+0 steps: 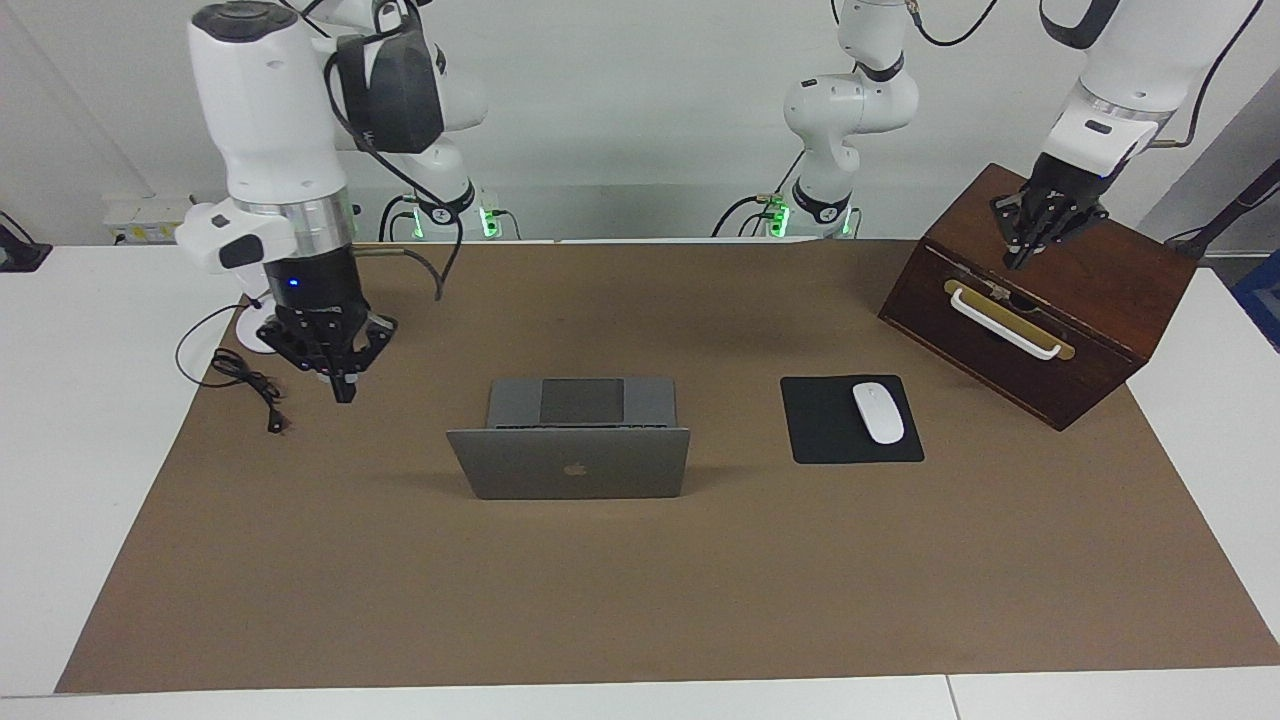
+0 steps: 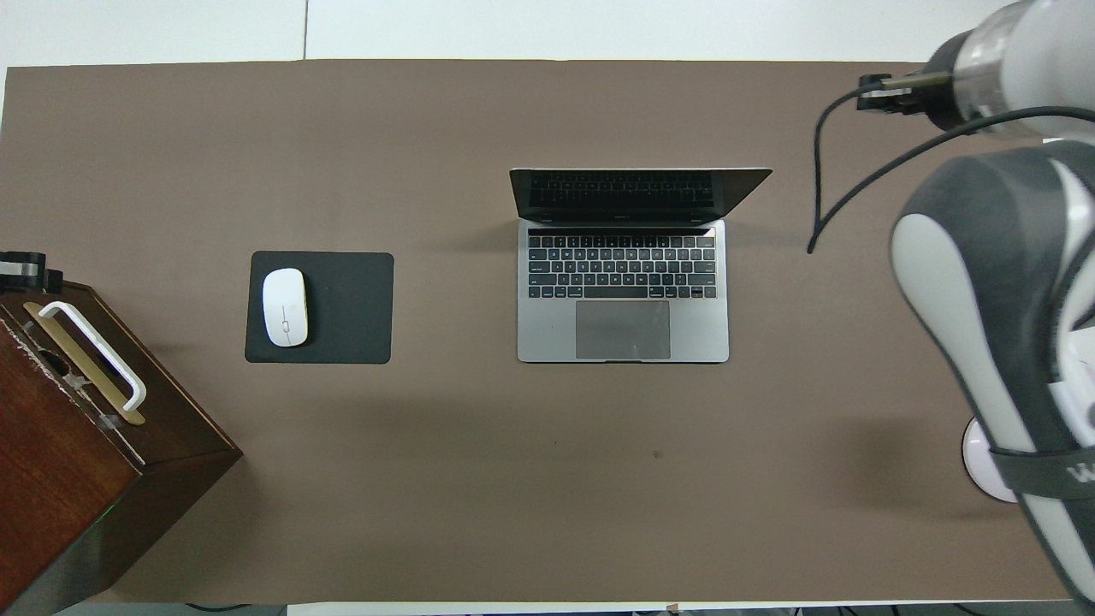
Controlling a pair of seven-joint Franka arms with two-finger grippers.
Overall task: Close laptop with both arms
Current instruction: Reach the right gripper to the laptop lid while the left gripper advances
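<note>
The laptop (image 1: 570,465) (image 2: 623,291) stands open in the middle of the brown mat, lid upright with its logo side away from the robots and the keyboard deck toward them. My right gripper (image 1: 340,385) hangs shut, empty, over the mat beside the laptop, toward the right arm's end of the table. It touches nothing. In the overhead view the right arm (image 2: 1001,325) covers most of the lamp. My left gripper (image 1: 1020,255) is shut and empty over the top of the wooden box, well away from the laptop.
A black mouse pad (image 1: 850,420) with a white mouse (image 1: 878,412) lies between the laptop and the wooden box (image 1: 1040,300), which has a white handle. A white lamp base (image 1: 250,335) and black cable (image 1: 245,385) lie just past the right gripper.
</note>
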